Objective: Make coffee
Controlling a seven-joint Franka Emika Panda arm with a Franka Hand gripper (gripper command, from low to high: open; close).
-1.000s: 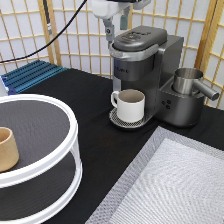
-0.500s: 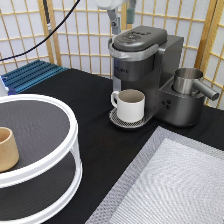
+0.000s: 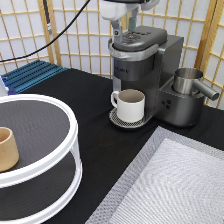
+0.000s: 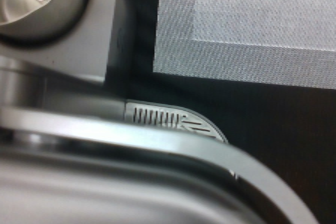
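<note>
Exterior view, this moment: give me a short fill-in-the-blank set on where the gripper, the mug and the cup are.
1. The gripper hangs above the lid of the ____.
2. The white mug stands on the machine's round drip ____.
3. The tan cup sits on the ____ tier of the white two-tier stand.
4. The steel pitcher is to the exterior view's ____ of the mug.

Missing words: coffee machine; tray; upper; right

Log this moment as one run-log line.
gripper: open, empty, just above coffee machine lid | mug: on drip tray under spout | pod: not visible
</note>
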